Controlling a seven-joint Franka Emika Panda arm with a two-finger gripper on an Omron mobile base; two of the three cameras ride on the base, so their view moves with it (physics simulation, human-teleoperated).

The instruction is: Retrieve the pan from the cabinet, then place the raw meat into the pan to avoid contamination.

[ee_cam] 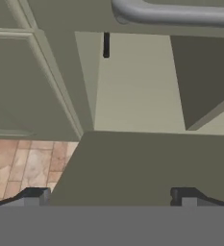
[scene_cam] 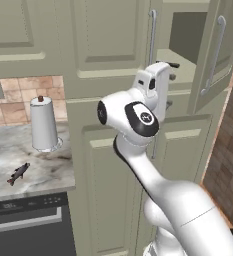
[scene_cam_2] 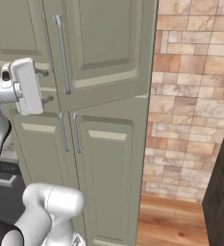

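Left base view
- Cabinet: tall sage-green unit; its upper right door is swung open, showing a pale shelf and a dark inside.
- Claw: at the end of the white arm, raised in front of the open upper compartment, its dark tips standing apart and holding nothing.
- Raw meat: small dark fish lying on the marble bench, near its front edge, left of the cabinet and well apart from the claw.
- Paper-towel roll: upright on the bench, behind the fish.
- Dishwasher: dark front below the bench.

Right base view
- Claw: beside the cabinet's long silver bar handle, tips pointing at the doors, not touching the handle.
- Brick wall: right of the cabinet, above a wooden floor.

Hand view
- Finger tips: spread wide, nothing between them.
- Handle: silver bar across the top.
- Pan handle: a short thin black bar at the left side of the pale shelf; I cannot tell whether it belongs to the pan.
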